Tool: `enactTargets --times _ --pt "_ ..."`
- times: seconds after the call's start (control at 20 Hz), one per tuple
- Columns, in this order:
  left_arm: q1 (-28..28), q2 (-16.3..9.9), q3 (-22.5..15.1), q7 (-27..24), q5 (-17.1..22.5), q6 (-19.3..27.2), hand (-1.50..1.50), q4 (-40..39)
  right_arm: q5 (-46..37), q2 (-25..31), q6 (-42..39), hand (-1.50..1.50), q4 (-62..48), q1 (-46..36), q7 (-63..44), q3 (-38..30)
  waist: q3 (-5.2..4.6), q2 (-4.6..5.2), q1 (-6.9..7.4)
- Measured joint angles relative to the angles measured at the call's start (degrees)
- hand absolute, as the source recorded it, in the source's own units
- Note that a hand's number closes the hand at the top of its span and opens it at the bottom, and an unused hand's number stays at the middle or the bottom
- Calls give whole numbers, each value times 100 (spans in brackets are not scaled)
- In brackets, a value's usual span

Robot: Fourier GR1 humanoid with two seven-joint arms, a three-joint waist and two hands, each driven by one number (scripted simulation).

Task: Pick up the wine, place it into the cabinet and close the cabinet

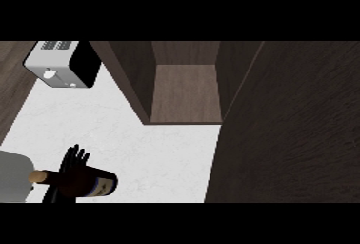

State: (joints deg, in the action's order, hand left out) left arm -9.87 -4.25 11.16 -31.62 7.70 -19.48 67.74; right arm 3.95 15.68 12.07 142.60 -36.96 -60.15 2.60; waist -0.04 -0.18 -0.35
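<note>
**Wine in left hand, cabinet open**

I see my left hand (70, 167) at the lower left, fingers stretched out past the wine (88, 182), held tilted over the counter (141, 143). The cabinet (186, 93) stands open, door (295, 133) swung right. A toaster (62, 63) sits upper left.

A single head view is given, taken from above and directed steeply down at the white counter (162, 147). The open cabinet (186, 90) is seen at the upper middle, its door (288, 133) filling the right side close to the camera, and a toaster (63, 64) is caught at the upper left. The lower left corner is occupied by the left hand (74, 164) on the wine (88, 182).
</note>
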Motion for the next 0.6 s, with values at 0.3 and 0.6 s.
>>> enactTargets --times 0.3,0.6 --pt "184 -36 62 -128 175 -252 150 -350 5 67 26 -150 2 -117 -72 -41 -1 -4 -3" --pt "522 -122 -163 -573 -243 -240 150 -619 26 51 8 -150 -37 -24 51 -119 0 0 -7"
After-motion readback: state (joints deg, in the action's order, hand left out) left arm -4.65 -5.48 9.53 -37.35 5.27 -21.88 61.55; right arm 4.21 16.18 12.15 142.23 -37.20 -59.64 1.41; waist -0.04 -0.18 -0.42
